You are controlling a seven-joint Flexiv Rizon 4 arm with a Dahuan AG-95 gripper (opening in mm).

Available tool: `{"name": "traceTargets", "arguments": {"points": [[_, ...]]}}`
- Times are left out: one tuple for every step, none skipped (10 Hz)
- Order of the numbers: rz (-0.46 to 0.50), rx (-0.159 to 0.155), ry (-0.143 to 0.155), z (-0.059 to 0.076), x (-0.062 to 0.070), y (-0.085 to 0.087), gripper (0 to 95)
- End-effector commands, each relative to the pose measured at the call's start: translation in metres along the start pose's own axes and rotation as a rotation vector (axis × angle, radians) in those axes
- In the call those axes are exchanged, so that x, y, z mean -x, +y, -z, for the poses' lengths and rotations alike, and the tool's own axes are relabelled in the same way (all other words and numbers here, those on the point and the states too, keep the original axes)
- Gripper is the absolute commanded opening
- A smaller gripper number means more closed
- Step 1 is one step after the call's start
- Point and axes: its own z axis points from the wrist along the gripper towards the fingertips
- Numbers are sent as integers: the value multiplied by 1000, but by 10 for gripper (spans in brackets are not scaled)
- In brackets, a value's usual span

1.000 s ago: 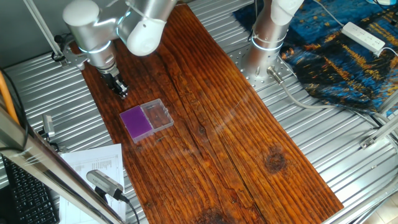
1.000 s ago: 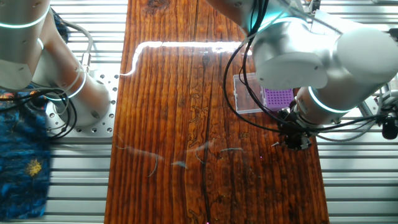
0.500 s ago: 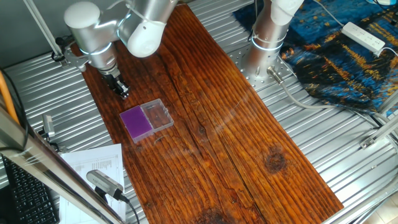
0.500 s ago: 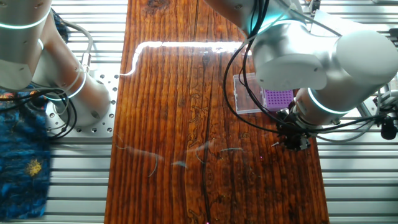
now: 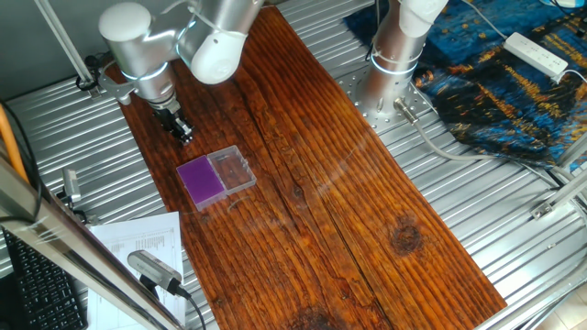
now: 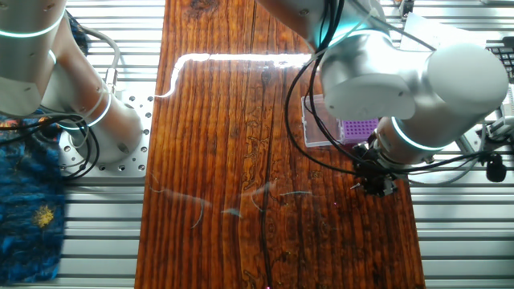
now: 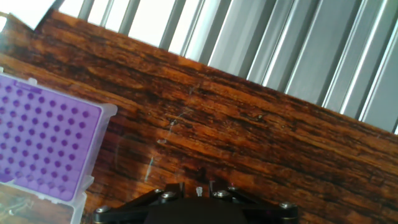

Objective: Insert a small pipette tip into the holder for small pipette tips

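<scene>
The holder for small pipette tips (image 5: 201, 180) is a flat purple block with a grid of holes, lying on the wooden board. It also shows partly behind the arm (image 6: 359, 128) and at the left edge of the hand view (image 7: 43, 143). My gripper (image 5: 183, 136) hangs over the board a short way behind the holder, beside it rather than over it (image 6: 374, 186). In the hand view my gripper (image 7: 199, 186) sits at the bottom edge, shut on the small pipette tip (image 7: 199, 190), a whitish stub between the jaws.
A clear plastic box (image 5: 233, 169) is joined to the holder's side. A second arm's base (image 5: 394, 50) stands at the back, with blue cloth (image 5: 495, 82) and a power strip (image 5: 537, 53) beyond it. Papers (image 5: 138, 243) lie at the front left. Ribbed metal surrounds the board.
The arm and gripper have shifted very slightly along the board near the holder; the holder and box have not moved.
</scene>
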Motion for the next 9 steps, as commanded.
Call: {"name": "traceTargets", "arguments": {"points": [[2,0,-2,-1,0,0,190],[2,-1,-3,-1,-1,0,190],[0,-1,-4,-2,-1,0,0],[2,-3,-5,-2,-1,0,0],[8,-3,-7,-3,-1,0,0],[11,-4,-10,-5,-1,0,0],[12,-2,-25,-5,0,0,0],[16,-4,-22,1,1,-1,190],[24,-9,-16,5,1,-1,190]]}}
